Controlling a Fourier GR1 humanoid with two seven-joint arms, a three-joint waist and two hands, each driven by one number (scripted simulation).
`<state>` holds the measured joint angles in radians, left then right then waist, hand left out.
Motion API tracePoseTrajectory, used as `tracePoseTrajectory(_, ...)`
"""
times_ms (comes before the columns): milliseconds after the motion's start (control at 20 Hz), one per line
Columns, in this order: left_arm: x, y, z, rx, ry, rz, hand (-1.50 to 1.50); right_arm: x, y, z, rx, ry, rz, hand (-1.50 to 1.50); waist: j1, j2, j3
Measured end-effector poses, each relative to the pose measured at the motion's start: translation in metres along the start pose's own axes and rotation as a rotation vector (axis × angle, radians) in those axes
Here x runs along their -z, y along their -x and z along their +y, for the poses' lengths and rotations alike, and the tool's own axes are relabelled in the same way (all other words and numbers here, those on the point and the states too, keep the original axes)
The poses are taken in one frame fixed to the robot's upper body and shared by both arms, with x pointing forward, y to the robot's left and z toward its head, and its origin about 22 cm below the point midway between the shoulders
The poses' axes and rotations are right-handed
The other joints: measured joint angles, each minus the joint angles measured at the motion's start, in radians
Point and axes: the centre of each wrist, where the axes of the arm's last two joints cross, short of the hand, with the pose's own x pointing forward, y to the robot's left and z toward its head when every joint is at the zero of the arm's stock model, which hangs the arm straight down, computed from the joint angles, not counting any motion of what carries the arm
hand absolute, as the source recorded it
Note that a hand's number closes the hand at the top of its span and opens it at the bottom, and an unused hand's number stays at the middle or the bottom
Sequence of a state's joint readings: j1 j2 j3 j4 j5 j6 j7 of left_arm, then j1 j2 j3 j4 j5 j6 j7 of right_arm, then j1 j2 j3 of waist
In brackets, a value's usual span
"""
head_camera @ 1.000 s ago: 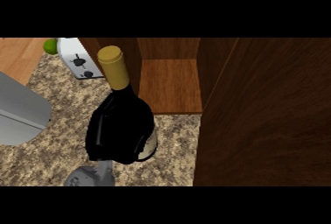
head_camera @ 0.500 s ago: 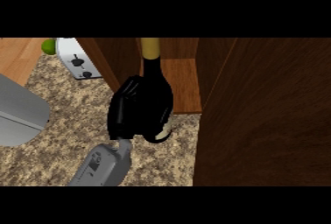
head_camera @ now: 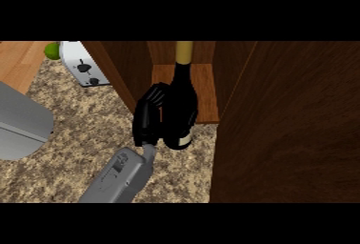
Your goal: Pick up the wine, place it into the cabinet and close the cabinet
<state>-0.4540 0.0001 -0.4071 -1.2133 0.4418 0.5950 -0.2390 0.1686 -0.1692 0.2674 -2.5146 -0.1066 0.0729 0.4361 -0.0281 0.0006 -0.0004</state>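
Cabinet (head_camera: 204,95) mouth: wine (head_camera: 179,109) seemingly in hand (head_camera: 149,116)

Wine bottle (head_camera: 180,102) neck top cut off by upper edge. Robot hand (head_camera: 149,116) palm side hidden against bottle. Green round thing (head_camera: 52,50) half hidden behind toaster (head_camera: 84,66), identity unclear. Grey appliance (head_camera: 21,121) cut off at left edge.
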Motion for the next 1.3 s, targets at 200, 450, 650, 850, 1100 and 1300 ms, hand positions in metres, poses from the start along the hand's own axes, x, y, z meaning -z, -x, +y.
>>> tracePoseTrajectory(200, 0.004, 0.019, 0.002, 0.013, -0.01, 0.011, 1.5, 0.0, 0.001, -0.002, -0.003, 0.006, -0.008, -1.5, -0.004, 0.002, 0.0)
tracePoseTrajectory(450, 0.009, 0.033, 0.005, -0.005, -0.035, 0.016, 1.5, -0.002, 0.002, -0.003, -0.006, -0.002, -0.002, -1.5, -0.009, 0.002, 0.0)
tracePoseTrajectory(650, 0.017, 0.04, 0.007, -0.035, -0.053, 0.033, 1.5, -0.001, 0.002, -0.002, 0.0, -0.012, -0.007, -1.5, -0.012, 0.003, 0.0)
tracePoseTrajectory(850, 0.023, 0.046, 0.008, -0.045, -0.069, 0.044, 1.5, -0.002, 0.002, -0.004, -0.009, -0.008, -0.007, -1.5, -0.013, 0.004, 0.0)
tracePoseTrajectory(1100, 0.04, 0.044, 0.006, -0.049, -0.083, 0.057, 1.5, -0.004, 0.003, -0.004, -0.002, -0.009, -0.003, -1.5, -0.015, 0.004, 0.0)
tracePoseTrajectory(1300, 0.054, 0.039, 0.003, -0.047, -0.095, 0.074, 1.5, -0.004, 0.004, -0.001, 0.017, -0.012, 0.003, -1.5, -0.012, 0.004, -0.001)
